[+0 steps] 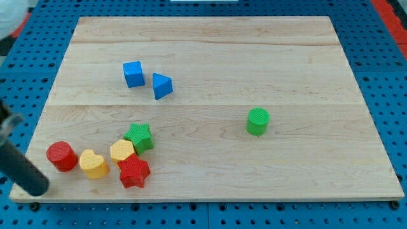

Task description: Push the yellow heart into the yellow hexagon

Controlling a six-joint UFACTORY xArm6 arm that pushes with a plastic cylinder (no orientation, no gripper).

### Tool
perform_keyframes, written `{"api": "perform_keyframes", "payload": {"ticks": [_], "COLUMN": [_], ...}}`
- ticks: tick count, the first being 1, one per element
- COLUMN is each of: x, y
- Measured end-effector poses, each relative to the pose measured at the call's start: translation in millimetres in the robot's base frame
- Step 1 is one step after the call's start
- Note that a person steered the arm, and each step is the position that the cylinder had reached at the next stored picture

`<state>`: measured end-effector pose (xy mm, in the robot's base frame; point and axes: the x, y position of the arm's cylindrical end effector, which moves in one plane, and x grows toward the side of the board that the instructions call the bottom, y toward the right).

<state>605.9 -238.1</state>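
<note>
The yellow heart (pixel 93 163) lies near the board's bottom left. The yellow hexagon (pixel 122 151) sits just to its right, with a small gap between them. A red cylinder (pixel 62 156) stands right next to the heart on its left. My tip (pixel 38 187) is the lower end of the dark rod at the view's bottom left, at the board's edge, left of and below the red cylinder and the heart, touching no block.
A red star (pixel 134 172) touches the hexagon from below, a green star (pixel 139 137) from above right. A blue cube (pixel 133 74) and a blue triangular block (pixel 161 85) lie upper left. A green cylinder (pixel 257 121) stands right of centre. The wooden board (pixel 254 57) rests on a blue pegboard.
</note>
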Motion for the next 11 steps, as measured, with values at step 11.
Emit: {"api": "perform_keyframes", "payload": {"ticks": [11], "x": [-46.8], "y": [97.8]}}
